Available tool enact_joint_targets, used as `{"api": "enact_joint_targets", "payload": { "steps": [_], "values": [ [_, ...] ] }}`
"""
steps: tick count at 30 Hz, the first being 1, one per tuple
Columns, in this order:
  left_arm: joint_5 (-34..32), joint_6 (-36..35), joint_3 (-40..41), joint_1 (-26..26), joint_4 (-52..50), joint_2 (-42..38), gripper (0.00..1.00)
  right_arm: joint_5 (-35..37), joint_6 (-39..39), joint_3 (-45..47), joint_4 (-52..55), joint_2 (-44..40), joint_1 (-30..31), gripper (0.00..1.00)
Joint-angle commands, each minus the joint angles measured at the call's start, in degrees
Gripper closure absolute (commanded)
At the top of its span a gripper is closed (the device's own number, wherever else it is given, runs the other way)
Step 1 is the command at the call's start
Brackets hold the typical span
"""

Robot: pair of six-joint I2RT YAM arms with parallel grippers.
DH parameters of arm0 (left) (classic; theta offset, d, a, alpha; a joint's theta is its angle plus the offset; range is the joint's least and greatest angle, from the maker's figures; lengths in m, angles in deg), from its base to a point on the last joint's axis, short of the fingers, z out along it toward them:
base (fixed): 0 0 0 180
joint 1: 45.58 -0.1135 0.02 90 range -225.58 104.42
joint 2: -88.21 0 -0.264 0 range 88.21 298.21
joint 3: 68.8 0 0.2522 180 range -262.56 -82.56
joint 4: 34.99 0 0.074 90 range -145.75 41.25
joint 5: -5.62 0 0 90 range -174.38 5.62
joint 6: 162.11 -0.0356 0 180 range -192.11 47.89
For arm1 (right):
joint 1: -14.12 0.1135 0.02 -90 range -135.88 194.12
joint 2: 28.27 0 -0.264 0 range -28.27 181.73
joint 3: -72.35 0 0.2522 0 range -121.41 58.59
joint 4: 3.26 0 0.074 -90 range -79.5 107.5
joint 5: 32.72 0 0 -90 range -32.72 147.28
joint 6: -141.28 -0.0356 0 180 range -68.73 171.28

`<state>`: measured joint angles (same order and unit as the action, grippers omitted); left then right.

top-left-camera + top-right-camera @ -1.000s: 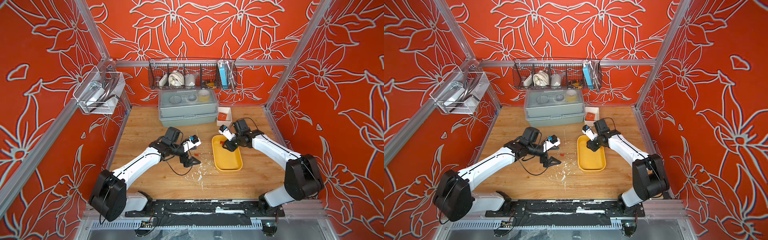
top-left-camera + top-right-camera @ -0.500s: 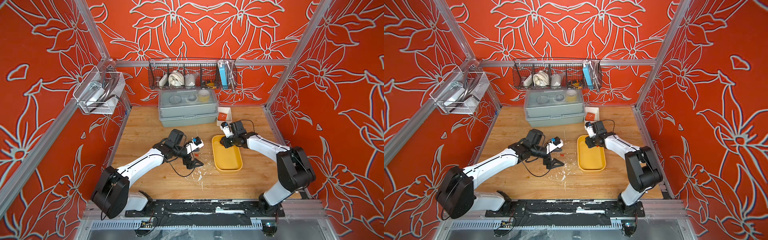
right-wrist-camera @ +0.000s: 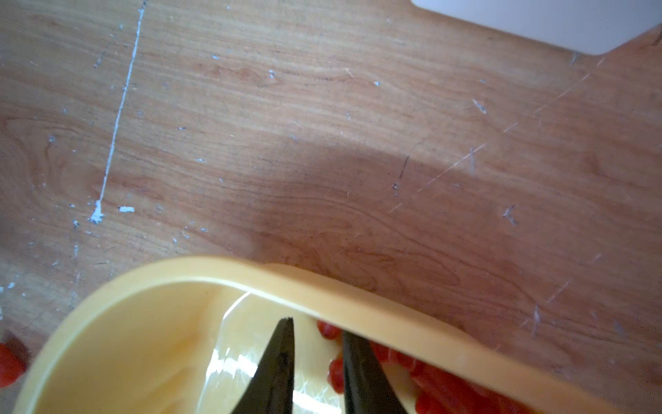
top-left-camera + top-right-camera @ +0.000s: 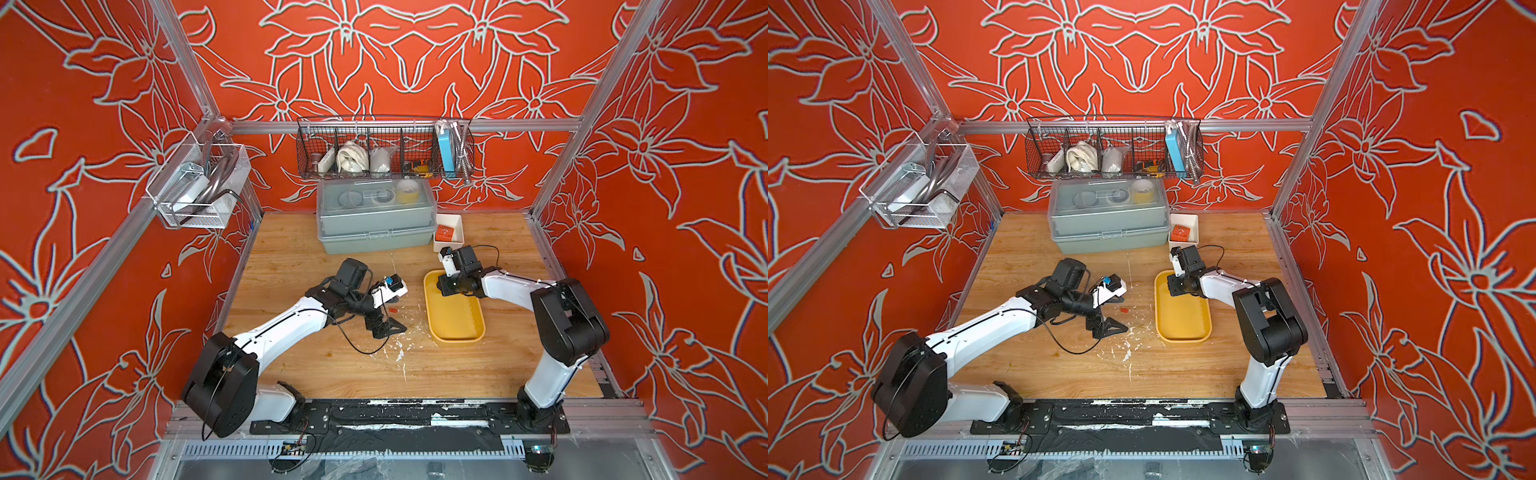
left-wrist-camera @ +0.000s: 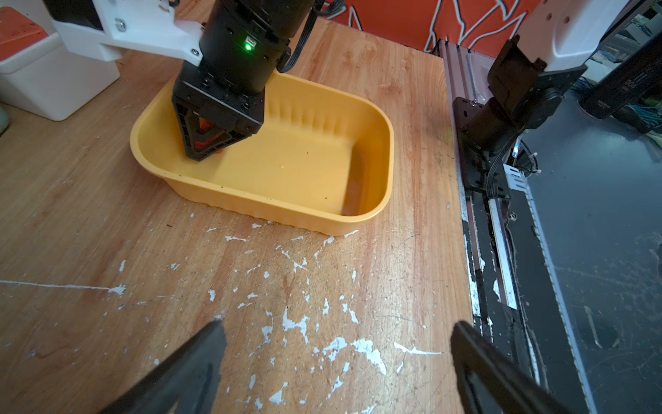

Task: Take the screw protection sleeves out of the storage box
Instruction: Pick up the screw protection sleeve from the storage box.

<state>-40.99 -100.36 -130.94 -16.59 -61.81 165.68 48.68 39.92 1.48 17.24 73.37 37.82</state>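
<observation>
At lower frame, right pincer (image 3: pixel 317 326), jaws narrowly apart, sits in the storage box (image 3: pixel 358 301), seemingly to bracket screw protection sleeves (image 3: pixel 440 387); left pincer (image 5: pixel 338 323) gapes.

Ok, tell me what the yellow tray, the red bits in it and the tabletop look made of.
Storage box: mustard-yellow plastic, probably moulded; smooth semi-gloss, light glints on its floor, ribbed wall.
Screw protection sleeves: red-orange, likely plastic or rubber; too blurred to judge finish.
Table: wood, visible grain, scratched, with white flecks, perhaps paint.
</observation>
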Motion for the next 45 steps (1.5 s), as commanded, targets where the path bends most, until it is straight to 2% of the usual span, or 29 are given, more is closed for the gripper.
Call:
{"api": "enact_joint_targets", "payload": {
  "steps": [1, 17, 24, 30, 33, 41, 45],
  "values": [
    [0.11, -1.18, -0.11, 0.19, -0.9, -0.72, 0.03, 1.92, -1.04, -0.55, -0.79, 1.52, 0.37, 0.77],
    [0.11, -2.56, 0.05, 0.18, -2.04, -1.4, 0.02, 5.35, -0.44, -0.73, -1.34, 4.47, 1.33, 0.78],
    [-0.15, -3.47, 0.35, 0.19, -2.57, -1.88, 0.02, 5.79, 0.05, -1.34, -0.92, 5.57, 2.0, 0.86],
    [-0.49, -3.65, 0.26, 0.1, -2.91, -2.41, 0.02, 3.83, 1.53, -1.52, 0.25, 1.46, 1.92, 0.95],
    [-2.88, -2.39, -0.12, 0.03, -2.39, -2.59, 0.02, 1.35, 3.66, -1.15, 1.07, -1.36, 1.93, 0.98],
    [-6.37, -1.1, -1.07, -1.2, -1.78, -3.32, 0.01, -4.08, 11.63, 3.11, 5.41, -11.47, 1.64, 1.0],
    [-6.75, -1.63, -1.41, -2.54, -2.62, -4.41, 0.02, -11.84, 18.33, 5.65, 8.99, -18.5, 1.49, 1.0]
  ]
}}
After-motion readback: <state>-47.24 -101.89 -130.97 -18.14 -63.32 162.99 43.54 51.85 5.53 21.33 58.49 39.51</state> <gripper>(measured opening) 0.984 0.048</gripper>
